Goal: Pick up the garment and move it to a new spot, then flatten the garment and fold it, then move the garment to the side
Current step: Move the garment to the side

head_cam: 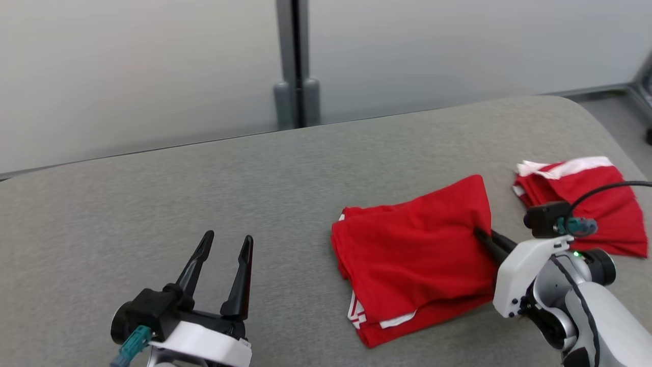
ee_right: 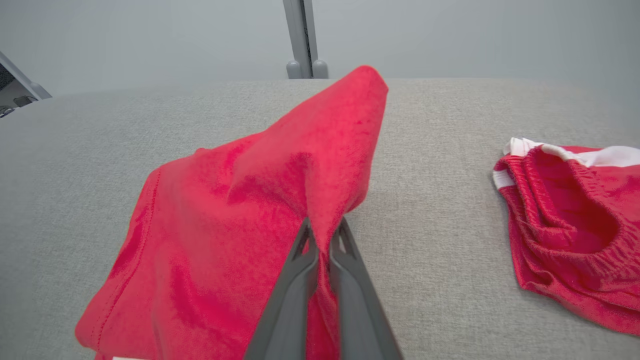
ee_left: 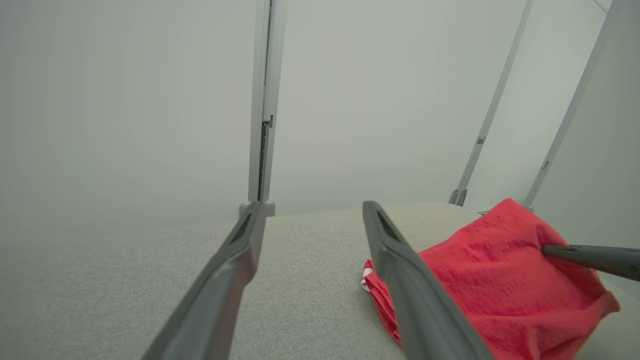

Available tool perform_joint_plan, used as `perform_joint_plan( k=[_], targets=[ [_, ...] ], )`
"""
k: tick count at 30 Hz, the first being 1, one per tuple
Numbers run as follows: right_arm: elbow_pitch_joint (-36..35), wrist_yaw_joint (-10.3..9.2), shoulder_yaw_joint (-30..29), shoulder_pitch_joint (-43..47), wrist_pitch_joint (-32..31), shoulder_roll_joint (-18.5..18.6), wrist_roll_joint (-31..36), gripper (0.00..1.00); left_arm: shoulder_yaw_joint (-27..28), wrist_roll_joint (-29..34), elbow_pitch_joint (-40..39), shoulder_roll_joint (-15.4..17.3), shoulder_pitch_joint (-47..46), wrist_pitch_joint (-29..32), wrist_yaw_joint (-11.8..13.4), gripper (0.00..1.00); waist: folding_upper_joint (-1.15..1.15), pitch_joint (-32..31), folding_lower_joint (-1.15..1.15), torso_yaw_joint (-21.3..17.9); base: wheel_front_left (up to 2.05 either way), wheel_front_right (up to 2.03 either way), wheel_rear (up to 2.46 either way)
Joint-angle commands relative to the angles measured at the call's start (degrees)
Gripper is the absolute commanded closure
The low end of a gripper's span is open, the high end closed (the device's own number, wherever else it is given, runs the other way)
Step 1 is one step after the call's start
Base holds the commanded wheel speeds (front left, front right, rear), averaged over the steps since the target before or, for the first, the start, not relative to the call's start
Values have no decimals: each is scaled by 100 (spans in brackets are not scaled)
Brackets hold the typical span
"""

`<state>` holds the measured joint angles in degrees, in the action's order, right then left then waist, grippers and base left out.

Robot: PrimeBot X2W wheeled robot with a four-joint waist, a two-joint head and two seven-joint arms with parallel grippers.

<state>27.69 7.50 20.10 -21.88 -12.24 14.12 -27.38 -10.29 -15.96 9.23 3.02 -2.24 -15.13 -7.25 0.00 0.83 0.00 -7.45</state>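
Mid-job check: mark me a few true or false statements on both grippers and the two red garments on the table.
1. The right gripper is shut on a raised fold of the folded red garment. True.
2. The left gripper grips the same garment. False: it is open and empty, over the grey table, apart from the cloth.
3. A second red garment lies on the table, apart from the first. True.
4. The second red garment is plain red all over. False: it has white trim along its far edge.
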Motion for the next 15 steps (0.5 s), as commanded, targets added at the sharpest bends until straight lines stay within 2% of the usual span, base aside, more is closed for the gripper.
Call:
perform_joint_plan(
  k=[1, 8, 15],
  targets=[
    [-68, 0, 25, -118, 41, 55, -28, 100, -18, 3, -12, 19, -142, 4, -11, 0, 0, 136, 0, -383, 0, 0, 0],
    [-170, 0, 137, -586, 156, 243, -104, 100, -103, 76, 20, 19, -365, 4, -8, 0, 0, 393, 0, -931, 0, 0, 0],
    [-16, 0, 374, -1166, 154, 642, -144, 100, -243, 127, 124, 115, -643, 6, -17, 0, 0, 761, 0, -1177, 0, 0, 0]
  ],
)
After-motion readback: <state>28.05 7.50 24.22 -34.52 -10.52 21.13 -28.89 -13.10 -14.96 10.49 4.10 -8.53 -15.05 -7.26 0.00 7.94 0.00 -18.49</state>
